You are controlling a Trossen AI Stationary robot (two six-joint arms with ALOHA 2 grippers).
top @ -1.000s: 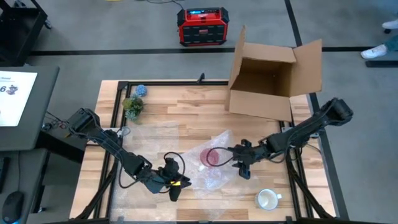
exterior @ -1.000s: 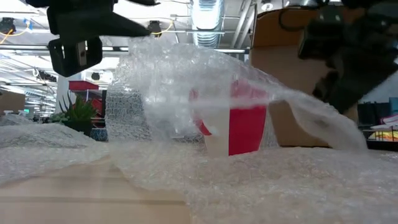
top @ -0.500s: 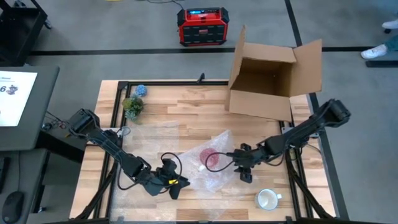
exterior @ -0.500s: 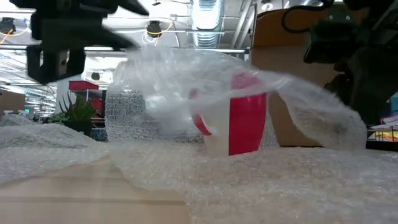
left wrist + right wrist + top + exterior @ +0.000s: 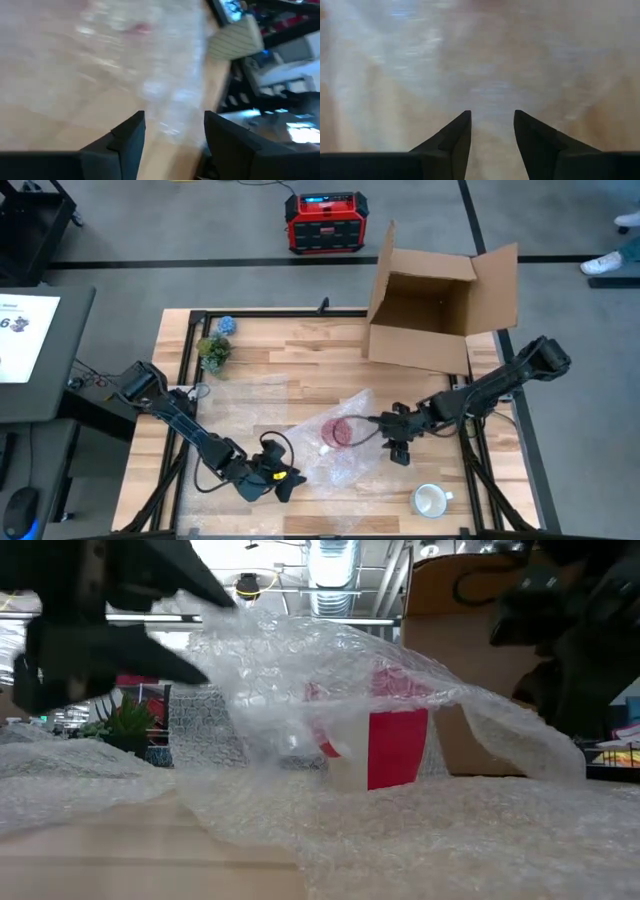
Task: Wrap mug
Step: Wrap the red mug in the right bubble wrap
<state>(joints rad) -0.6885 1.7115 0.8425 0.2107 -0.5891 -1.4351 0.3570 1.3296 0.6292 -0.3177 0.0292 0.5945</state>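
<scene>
A red mug [image 5: 340,432] stands upright on a sheet of bubble wrap [image 5: 255,408] spread on the wooden table [image 5: 290,350]. One flap of the wrap [image 5: 300,650] is draped over the mug [image 5: 398,745]. My left gripper [image 5: 283,480] is open, low over the wrap's near edge, left of the mug; its wrist view shows nothing between the fingers [image 5: 175,117]. My right gripper [image 5: 397,448] is open just right of the mug, above the wrap, also with nothing between its fingers [image 5: 492,114].
A white mug [image 5: 430,500] stands near the front right edge. An open cardboard box [image 5: 440,305] fills the far right. A small plant [image 5: 213,352] and a blue ball [image 5: 227,325] sit at the far left. A red device [image 5: 322,222] is on the floor behind.
My left gripper has moved a little toward the table's near edge, still open. My right gripper went toward the mug and then drew back to the right. The wrap flap over the mug rose briefly on its right side and has settled over the mug again.
</scene>
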